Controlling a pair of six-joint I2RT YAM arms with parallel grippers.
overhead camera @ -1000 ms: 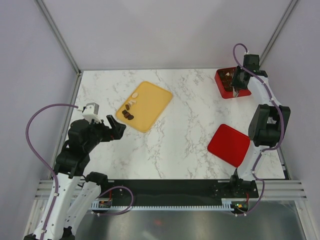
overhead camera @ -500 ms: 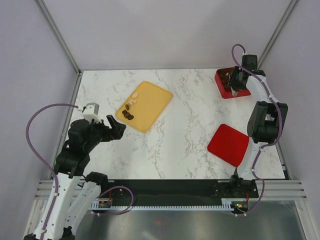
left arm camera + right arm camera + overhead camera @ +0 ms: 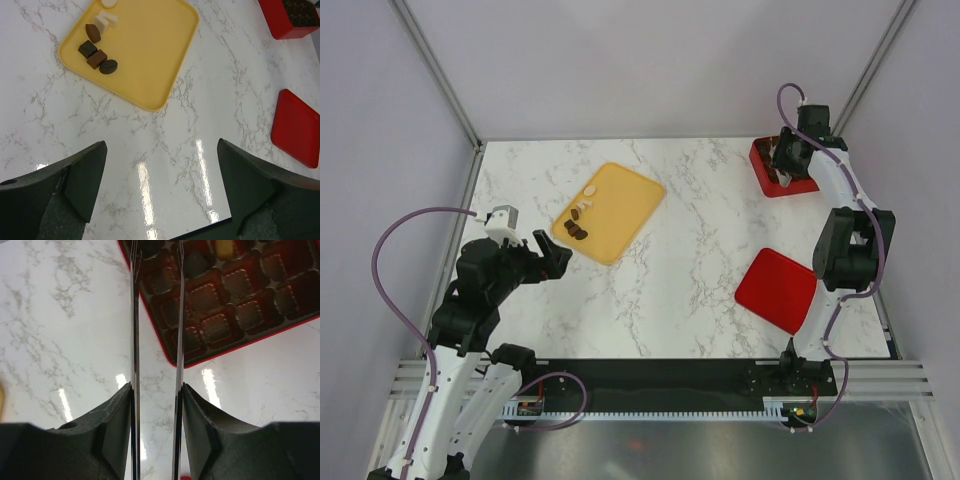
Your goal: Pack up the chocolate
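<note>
- The marble surface [image 3: 690,250] carries a yellow tray [image 3: 625,205] on the left, a flat red lid [image 3: 778,290] on the right and a red box [image 3: 760,160] at the far right corner.
- The left arm has not stirred. Its left tool [image 3: 161,145] hangs near the tray's near corner, fingers spread wide and empty.
- The right tool [image 3: 785,160] has drifted slightly left over the box, and its thin blades have parted. Nothing shows between them, so a piece was probably just dropped in.
- The chocolate [image 3: 97,50] left to pack sits in one corner of the tray, so the job looks partly done.
- The left wrist view separates four dark lumps from a few pale pieces [image 3: 106,20]; from above they blur together.
- Only the right wrist view shows the box's cells [image 3: 215,325]: the near ones empty, the far ones partly filled.
</note>
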